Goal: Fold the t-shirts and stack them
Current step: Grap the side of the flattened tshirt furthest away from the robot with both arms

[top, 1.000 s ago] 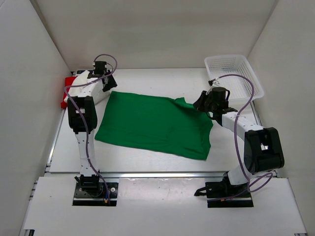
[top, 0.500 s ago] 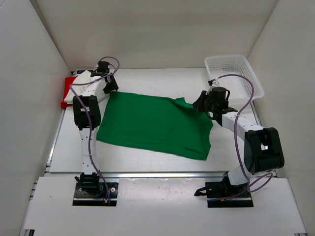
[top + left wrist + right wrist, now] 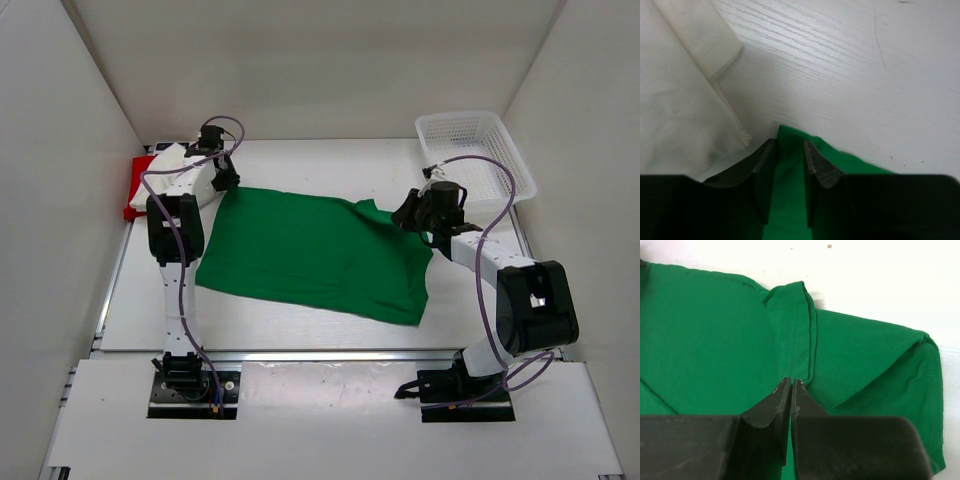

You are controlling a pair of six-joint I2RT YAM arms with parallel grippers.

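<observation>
Jaws of the left gripper (image 3: 789,145) stood apart astride the far-left corner of the green t-shirt (image 3: 315,250), spread mid-surface with its long axis running left edge to right edge, while the right gripper (image 3: 790,381) was pinched together on its far-right fold.

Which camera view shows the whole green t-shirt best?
The top view: the green t-shirt lies there in full, spread on the table. The left wrist view shows only one corner of it; the right wrist view shows only hemmed folds at one side.
</observation>
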